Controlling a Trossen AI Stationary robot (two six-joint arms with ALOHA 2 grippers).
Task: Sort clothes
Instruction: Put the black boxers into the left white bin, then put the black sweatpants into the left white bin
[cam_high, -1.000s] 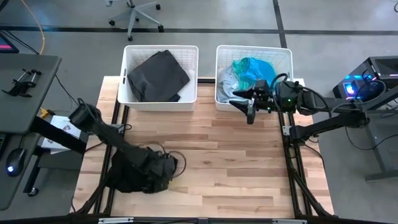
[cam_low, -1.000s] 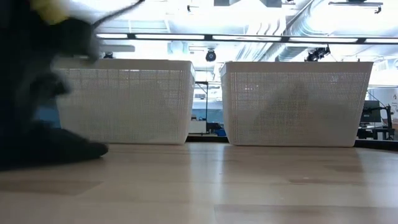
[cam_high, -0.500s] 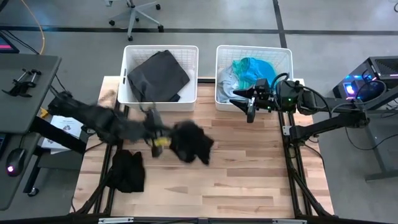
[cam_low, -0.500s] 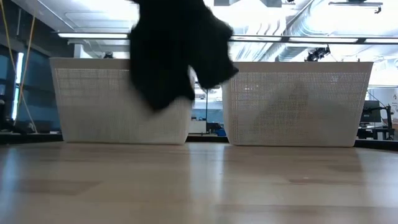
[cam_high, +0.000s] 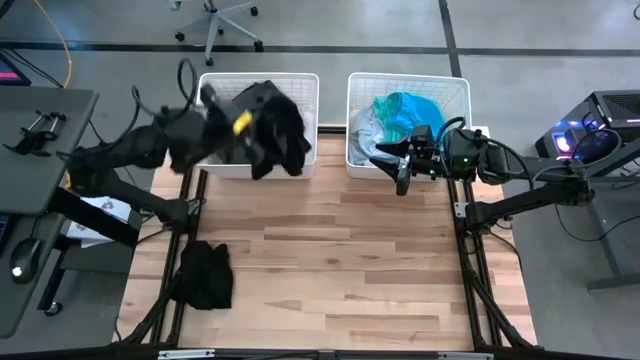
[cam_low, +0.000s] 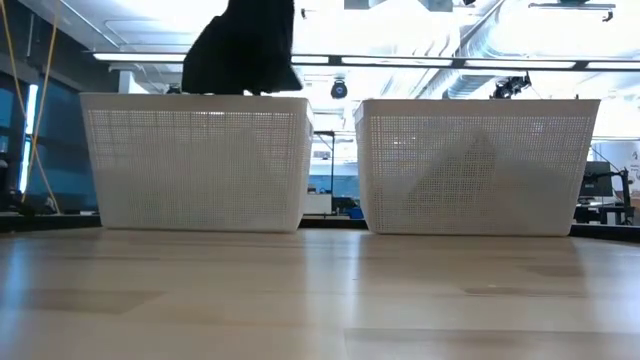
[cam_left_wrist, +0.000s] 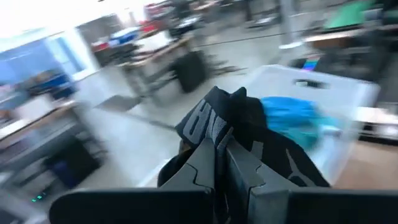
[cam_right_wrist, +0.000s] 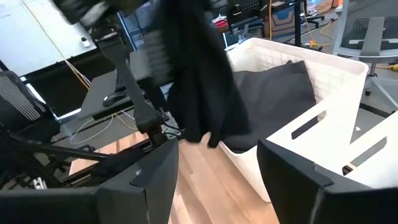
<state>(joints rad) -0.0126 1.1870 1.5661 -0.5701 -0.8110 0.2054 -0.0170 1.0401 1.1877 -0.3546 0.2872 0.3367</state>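
L gripper (cam_high: 238, 122) has swung up from the table's front-left w/ the black garment (cam_high: 275, 135) pinched shut in its fingers; a sec ago it hung mid-table, now it dangles over the left bin (cam_high: 300, 166), above the dark grey garment (cam_right_wrist: 277, 93) inside. Looks like drop is next. Second dark garment (cam_high: 204, 275) lies at the front-left table edge, near the drop-off. R gripper (cam_high: 403, 172) waits w/ fingers apart by the right bin (cam_high: 358, 168), which holds the teal garment (cam_high: 405, 108). Mid-table is bare wood, lots of room.
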